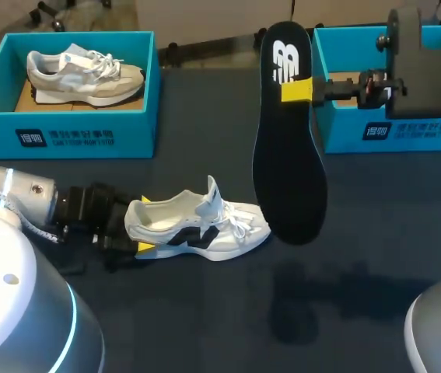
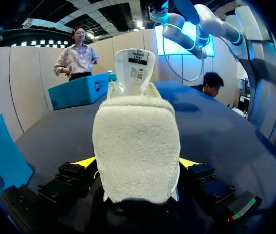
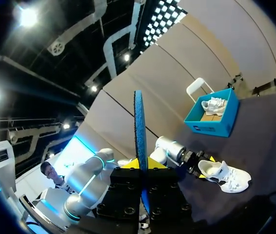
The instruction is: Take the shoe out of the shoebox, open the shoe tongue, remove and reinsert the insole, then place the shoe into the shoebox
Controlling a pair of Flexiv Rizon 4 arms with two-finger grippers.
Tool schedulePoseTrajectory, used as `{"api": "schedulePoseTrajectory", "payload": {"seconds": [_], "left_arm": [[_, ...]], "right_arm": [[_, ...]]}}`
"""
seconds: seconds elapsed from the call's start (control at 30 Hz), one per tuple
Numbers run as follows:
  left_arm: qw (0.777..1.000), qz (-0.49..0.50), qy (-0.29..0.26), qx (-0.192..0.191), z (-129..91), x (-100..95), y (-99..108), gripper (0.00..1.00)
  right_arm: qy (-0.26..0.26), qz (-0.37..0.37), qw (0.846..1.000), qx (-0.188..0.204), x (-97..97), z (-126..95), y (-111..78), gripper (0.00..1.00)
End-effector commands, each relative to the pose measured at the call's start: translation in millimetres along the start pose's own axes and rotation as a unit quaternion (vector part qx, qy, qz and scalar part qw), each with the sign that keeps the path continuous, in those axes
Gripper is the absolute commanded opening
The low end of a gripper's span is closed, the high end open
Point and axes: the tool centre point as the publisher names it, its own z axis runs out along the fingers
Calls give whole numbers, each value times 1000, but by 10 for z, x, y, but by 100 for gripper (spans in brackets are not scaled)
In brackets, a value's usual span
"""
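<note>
White shoe [image 1: 204,225] stands on the table, near left of centre, and is clamped at the heel by the left gripper [image 1: 144,225]. Black insole [image 1: 286,155] is pinched near its far end by the right gripper [image 1: 296,90] and held raised beside the far-right shoebox [image 1: 407,134].

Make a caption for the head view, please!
The left hand grips the white shoe by its heel on the table; the right hand holds the insole up.
</note>
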Motion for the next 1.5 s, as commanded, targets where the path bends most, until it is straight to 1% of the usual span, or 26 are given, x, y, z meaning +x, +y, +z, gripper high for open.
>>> {"api": "schedulePoseTrajectory", "payload": {"seconds": [0.03,0.2,0.3,0.67,0.7,0.73,0.77,0.8,0.83,0.87,0.9,0.97,1.0,1.03,1.07,1.3,1.37,1.4,1.47,1.5], "left_arm": [[999,11,8,-40,-132,6,-105,100],[995,30,15,-93,-242,-23,-131,100],[993,42,10,-114,-306,-20,-165,100],[993,42,10,-114,-306,-20,-165,100],[992,43,3,-117,-302,-13,-185,100],[992,37,8,-121,-311,-12,-202,100],[990,35,-2,-137,-308,-21,-223,100],[990,44,-1,-132,-325,-15,-241,100],[987,43,-4,-154,-330,-14,-265,100],[987,46,-10,-152,-338,-11,-289,100],[986,44,-2,-158,-352,-9,-309,100],[983,45,-4,-178,-360,-6,-352,100],[980,46,-2,-196,-361,-12,-367,100],[978,49,-7,-201,-359,-12,-379,100],[975,47,-4,-216,-367,-14,-399,100],[960,40,-13,-277,-372,-40,-454,100],[952,43,-15,-304,-363,-40,-471,100],[950,43,-7,-308,-362,-37,-476,100],[942,43,-11,-332,-346,-42,-491,100],[940,43,-8,-338,-338,-45,-502,100]], "right_arm": [[-1,1,1000,0,-8,45,12,0],[-1,1,1000,0,-8,45,12,0],[-1,1,1000,0,-8,45,12,0],[-1,1,1000,0,-8,45,12,0],[-1,1,1000,0,-8,45,12,0],[-1,1,1000,0,-8,45,12,0],[-1,1,1000,0,-8,45,12,0],[-1,1,1000,0,-8,45,12,0],[-1,1,1000,0,-8,45,12,0],[-1,1,1000,0,-8,45,12,0],[-1,1,1000,0,-8,45,12,0],[-1,1,1000,0,-8,45,12,0],[-1,1,1000,0,-8,45,12,0],[-1,1,1000,0,-8,45,12,0],[-1,1,1000,0,-8,45,12,0],[-1,1,1000,0,-8,45,12,0],[-1,1,1000,0,-8,45,12,0],[-1,1,1000,0,-8,45,12,0],[-1,1,1000,0,-8,45,12,0],[-1,1,1000,0,-8,45,12,0]]}}
